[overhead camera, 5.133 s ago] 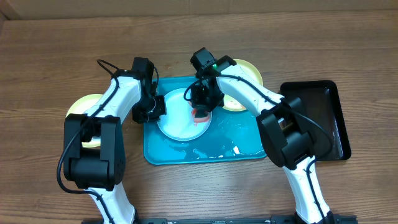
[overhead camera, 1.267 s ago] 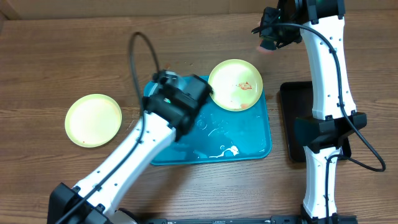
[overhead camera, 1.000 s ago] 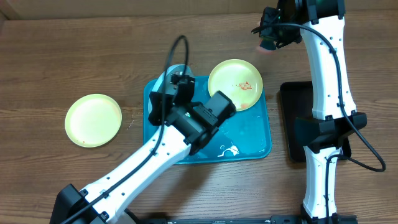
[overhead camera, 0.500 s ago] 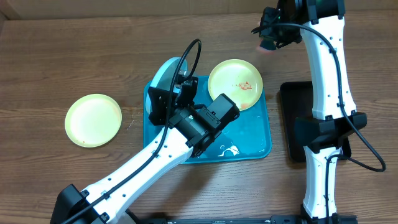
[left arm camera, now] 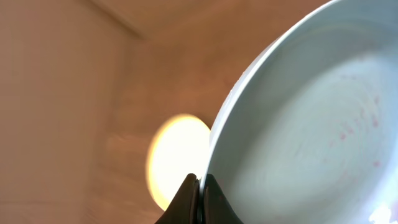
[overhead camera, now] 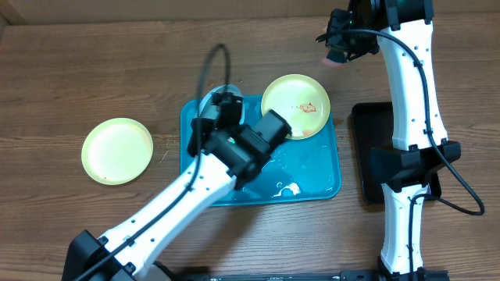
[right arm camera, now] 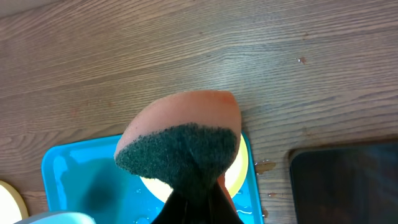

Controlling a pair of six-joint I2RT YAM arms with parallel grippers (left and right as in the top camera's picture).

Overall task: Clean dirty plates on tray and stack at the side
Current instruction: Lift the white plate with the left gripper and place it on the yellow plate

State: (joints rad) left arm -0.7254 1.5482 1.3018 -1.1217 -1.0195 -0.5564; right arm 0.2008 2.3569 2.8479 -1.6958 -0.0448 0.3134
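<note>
Left claw [left arm camera: 199, 194]: clamped on rim of 1 blue-white plate [left arm camera: 311, 124], tilted above tray [overhead camera: 324, 168], likely for stacking. Right claw [right arm camera: 194, 202]: pinching sponge [right arm camera: 180, 140], parked clear over far edge of bench [overhead camera: 78, 70].

the table [overhead camera: 78, 70] is brown wood, matt, with visible grain. the tray [overhead camera: 312, 176] at centre is turquoise plastic, glossy with wet streaks. the blue-white plate [left arm camera: 311, 124] looks like smooth, shiny plastic; the yellow-green plate [overhead camera: 117, 150] at left is smooth and duller. the sponge [right arm camera: 180, 149] is orange foam with a rough dark-green scouring face.
</note>
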